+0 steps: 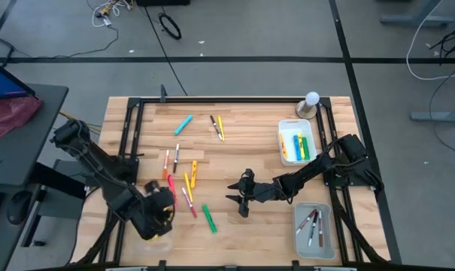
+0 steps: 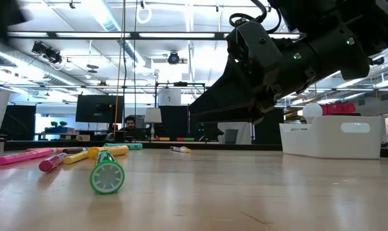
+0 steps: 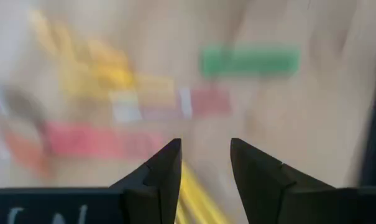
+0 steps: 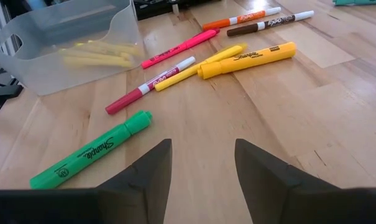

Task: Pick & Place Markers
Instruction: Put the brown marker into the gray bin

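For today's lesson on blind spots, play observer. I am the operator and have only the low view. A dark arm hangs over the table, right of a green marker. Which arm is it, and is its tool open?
Observer: It is the right arm. Its tool is open over bare wood, just right of the green marker.
Operator: Where is the other tool?
Observer: The left tool is on the table's left side, open, with a yellow marker under its gap.
Operator: What is in the pale tray on my right?
Observer: That tray holds yellow, green and blue markers.
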Robot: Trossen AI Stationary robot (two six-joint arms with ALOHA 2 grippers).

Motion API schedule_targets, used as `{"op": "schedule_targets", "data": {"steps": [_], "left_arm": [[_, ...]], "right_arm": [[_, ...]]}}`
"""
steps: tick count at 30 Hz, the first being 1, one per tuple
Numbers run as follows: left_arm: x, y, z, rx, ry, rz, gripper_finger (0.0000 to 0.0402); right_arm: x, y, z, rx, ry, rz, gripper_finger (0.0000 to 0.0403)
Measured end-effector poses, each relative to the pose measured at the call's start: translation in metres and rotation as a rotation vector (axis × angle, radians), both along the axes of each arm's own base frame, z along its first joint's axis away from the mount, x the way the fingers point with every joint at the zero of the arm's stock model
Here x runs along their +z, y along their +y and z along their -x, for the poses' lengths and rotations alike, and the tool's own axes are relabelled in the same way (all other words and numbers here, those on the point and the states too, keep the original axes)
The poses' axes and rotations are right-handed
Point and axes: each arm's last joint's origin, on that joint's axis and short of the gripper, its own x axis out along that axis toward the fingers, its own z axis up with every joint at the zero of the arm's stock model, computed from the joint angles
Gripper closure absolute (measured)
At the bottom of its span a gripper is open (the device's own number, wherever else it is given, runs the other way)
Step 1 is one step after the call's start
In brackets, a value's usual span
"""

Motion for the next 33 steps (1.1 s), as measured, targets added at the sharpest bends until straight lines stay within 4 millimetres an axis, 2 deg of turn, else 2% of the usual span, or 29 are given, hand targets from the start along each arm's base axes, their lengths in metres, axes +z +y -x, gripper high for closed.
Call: {"op": "schedule_targets", "data": {"steps": [4, 8, 11, 14, 17, 20, 23, 27, 33], "left_arm": [[-0.007, 0.010, -0.011, 0.007, -0.232, -0.309, 0.0259], [-0.038, 0.036, -0.020, 0.039, -0.200, -0.417, 0.0268], [-0.066, 0.061, -0.029, 0.150, -0.252, -0.390, 0.0283], [-0.089, 0.085, -0.038, 0.185, -0.339, -0.314, 0.0304], [-0.100, 0.107, -0.045, 0.202, -0.482, -0.240, 0.0326], [-0.098, 0.128, -0.047, 0.267, -0.631, -0.216, 0.0342], [-0.096, 0.145, -0.047, 0.344, -0.692, -0.254, 0.0353], [-0.095, 0.161, -0.049, 0.449, -0.701, -0.276, 0.0357], [-0.096, 0.163, -0.048, 0.487, -0.712, -0.242, 0.0356]], "right_arm": [[0.000, 0.000, 0.000, 0.000, 0.000, 0.000, 0.0224], [0.000, 0.000, 0.000, 0.000, -0.001, 0.000, 0.0224], [0.000, 0.000, 0.000, -0.001, -0.001, 0.000, 0.0224], [0.000, -0.002, -0.001, -0.006, -0.002, -0.001, 0.0224], [0.000, -0.005, -0.002, -0.016, -0.004, -0.001, 0.0224], [0.001, -0.013, -0.005, -0.039, -0.012, -0.005, 0.0224], [0.005, -0.032, -0.012, -0.090, -0.044, -0.003, 0.0224], [0.014, -0.076, -0.032, -0.181, -0.008, 0.028, 0.0224], [0.037, -0.135, -0.068, -0.232, 0.205, 0.098, 0.0224]]}}
